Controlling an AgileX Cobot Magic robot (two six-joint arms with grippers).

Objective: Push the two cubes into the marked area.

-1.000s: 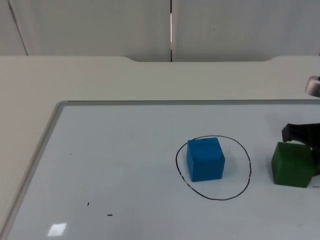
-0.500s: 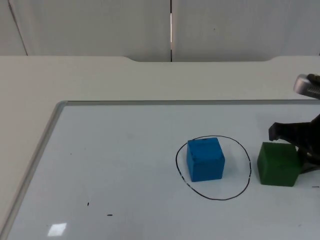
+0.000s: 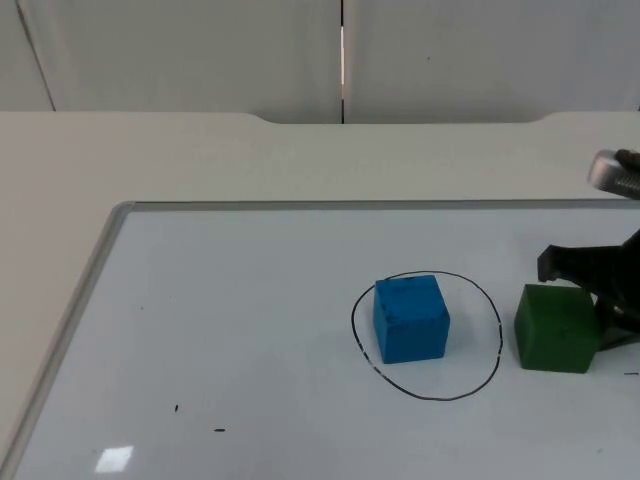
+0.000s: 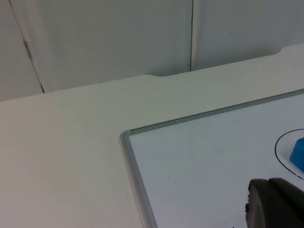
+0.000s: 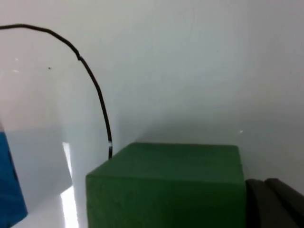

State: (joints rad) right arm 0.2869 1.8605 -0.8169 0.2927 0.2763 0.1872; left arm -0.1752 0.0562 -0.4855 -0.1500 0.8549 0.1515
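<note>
Whiteboard [image 3: 200, 330] lying on table [image 3: 150, 160], black circle [image 3: 497, 335] drawn on it. Blue cube [image 3: 410, 318] sitting inside circle: half done. Green cube [image 3: 556, 328] sitting just outside line, needing more pushing. Right gripper [image 3: 600, 290] touching green cube's far side; fingers shut. Left gripper [image 4: 273, 204] waiting near board's corner. Since a second ago, green cube sliding toward circle, now pausing.

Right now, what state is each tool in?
Left tool: waiting over the whiteboard, shut.
Right tool: against the green cube, shut.
</note>
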